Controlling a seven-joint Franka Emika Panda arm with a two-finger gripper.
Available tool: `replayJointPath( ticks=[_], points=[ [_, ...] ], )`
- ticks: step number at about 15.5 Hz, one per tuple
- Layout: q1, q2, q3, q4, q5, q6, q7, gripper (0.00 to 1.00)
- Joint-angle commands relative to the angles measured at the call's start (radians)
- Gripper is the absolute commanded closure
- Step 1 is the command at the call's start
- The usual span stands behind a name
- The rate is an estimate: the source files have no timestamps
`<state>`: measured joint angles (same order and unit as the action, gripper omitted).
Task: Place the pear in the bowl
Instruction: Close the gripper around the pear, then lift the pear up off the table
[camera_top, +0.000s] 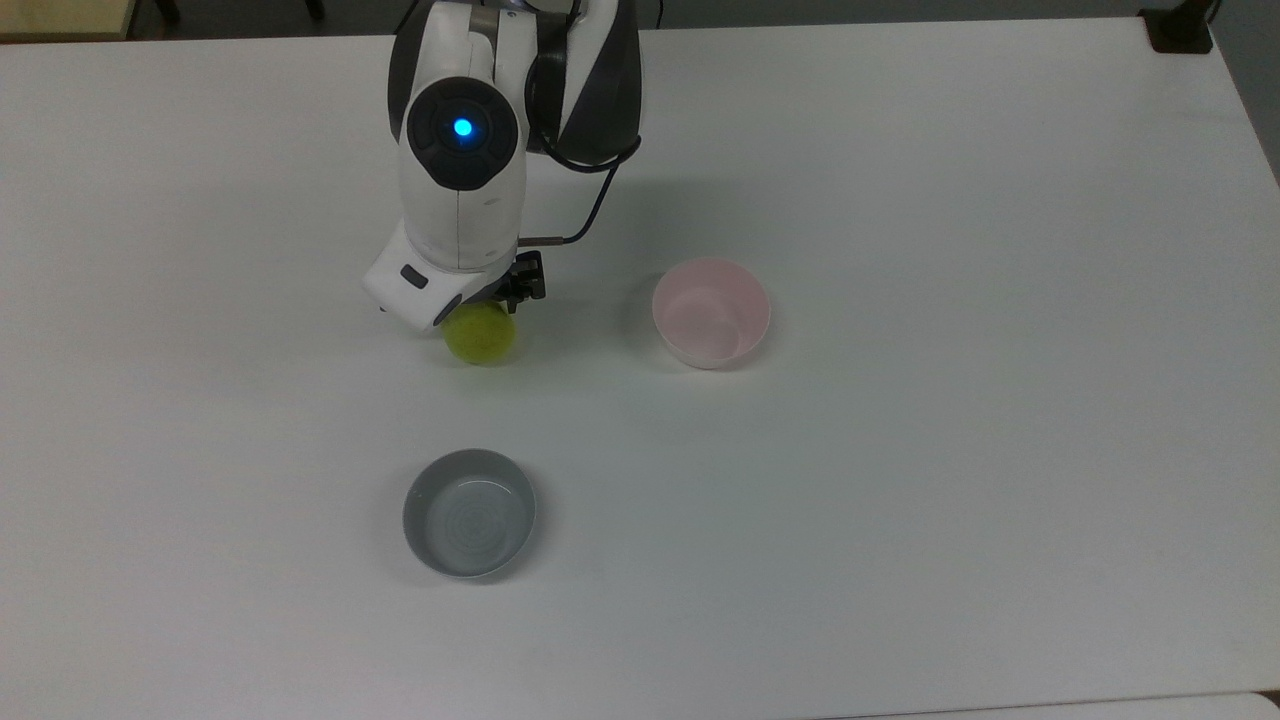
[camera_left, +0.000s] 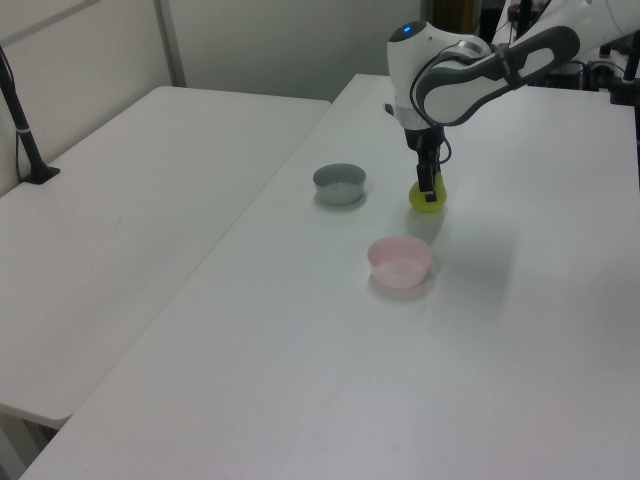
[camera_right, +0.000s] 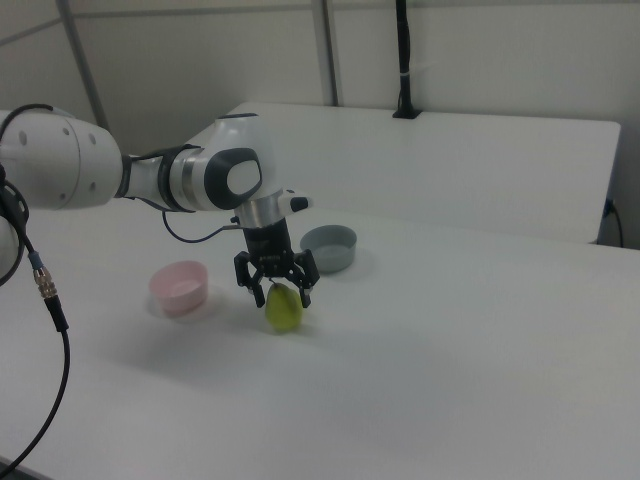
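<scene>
Tool (camera_right: 278, 291) spread wide, straddling pear (camera_right: 284, 310) top, seemingly untouched; bowl (camera_right: 180, 287) nearby.

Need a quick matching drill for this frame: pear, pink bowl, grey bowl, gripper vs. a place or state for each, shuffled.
Things:
1. pear
2. pink bowl
3. grey bowl
4. gripper

Places or states:
A. empty, at the top view's right of the pear
B. jaws open, straddling the top of the pear
C. standing on the table, under the arm's wrist
D. empty, nearest the top view's bottom edge

Pairs: 1-C, 2-A, 3-D, 4-B
</scene>
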<state>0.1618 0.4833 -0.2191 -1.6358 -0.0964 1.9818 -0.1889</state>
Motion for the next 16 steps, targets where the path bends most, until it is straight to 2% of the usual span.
replayJointPath(
  ticks=[1, 3, 5, 9, 10, 14, 16],
  points=[
    [0.024, -0.003, -0.025, -0.032, -0.014, 0.041, -0.020, 0.00],
    [0.025, 0.004, -0.023, -0.032, -0.014, 0.049, -0.018, 0.00],
    [0.025, 0.009, -0.023, -0.032, -0.014, 0.049, -0.020, 0.08],
    [0.025, 0.014, -0.022, -0.035, -0.016, 0.049, -0.021, 0.44],
    [0.025, 0.014, -0.020, -0.035, -0.017, 0.049, -0.021, 0.49],
    [0.025, -0.006, -0.022, -0.030, -0.014, 0.037, -0.033, 0.51],
    [0.016, -0.066, -0.020, -0.032, -0.005, 0.028, -0.053, 0.52]
  ],
)
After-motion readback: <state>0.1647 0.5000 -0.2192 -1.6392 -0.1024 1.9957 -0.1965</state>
